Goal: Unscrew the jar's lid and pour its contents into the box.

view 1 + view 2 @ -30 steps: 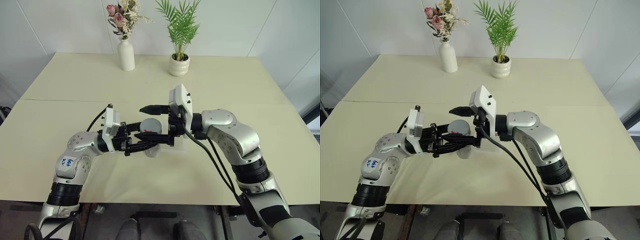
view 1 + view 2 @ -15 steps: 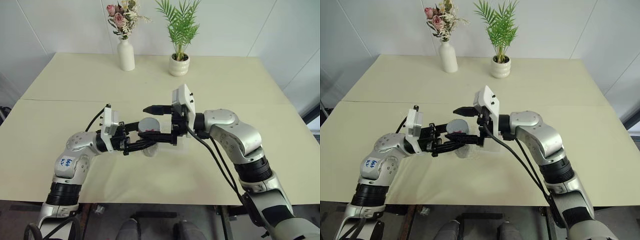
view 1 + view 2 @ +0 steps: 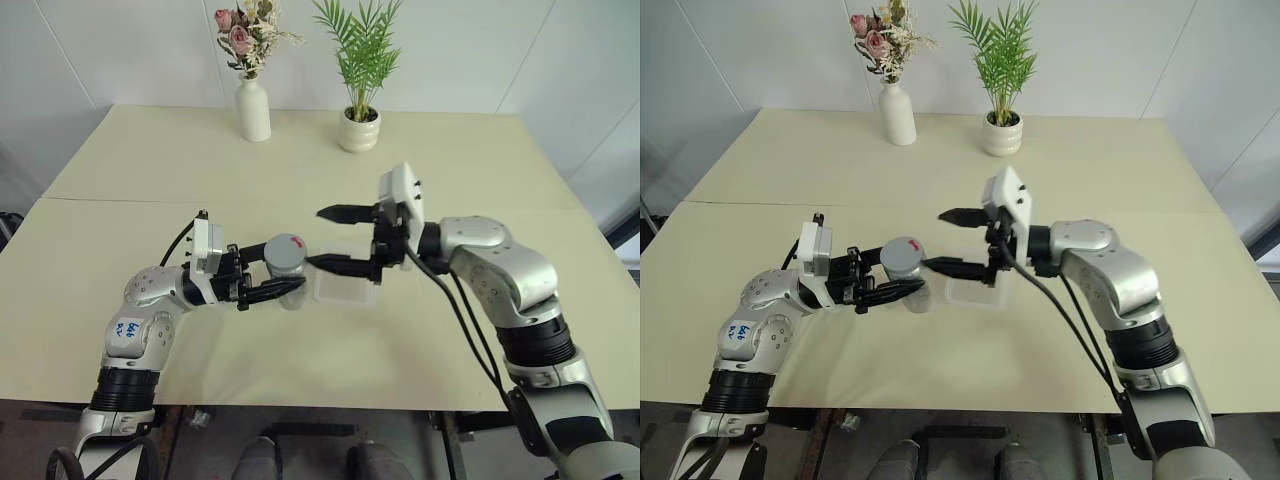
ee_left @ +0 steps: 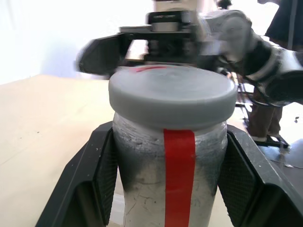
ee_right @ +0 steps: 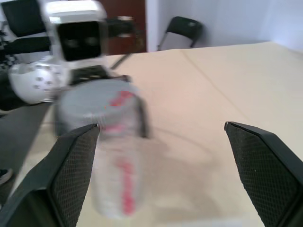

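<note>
Nearest the robot, the left gripper (image 3: 268, 276) is clamped on the body of the jar (image 3: 290, 282), holding it upright above the table (image 3: 130, 200) with its long axis vertical and the grey lid (image 3: 285, 249) screwed on at the top — the left wrist view shows both pads pressed against the glass just below the cap. The right gripper (image 3: 335, 238) hangs just beside the jar on the robot's right, fingers spread wide and empty, pointing level toward the lid but apart from it. The clear box (image 3: 346, 287) lies on the table beneath that gripper. Judging by this, the left gripper is nearer the lid and the right one must close in sideways to straddle it. Farther back stand a white vase (image 3: 252, 110) and a potted plant (image 3: 358, 127).
</note>
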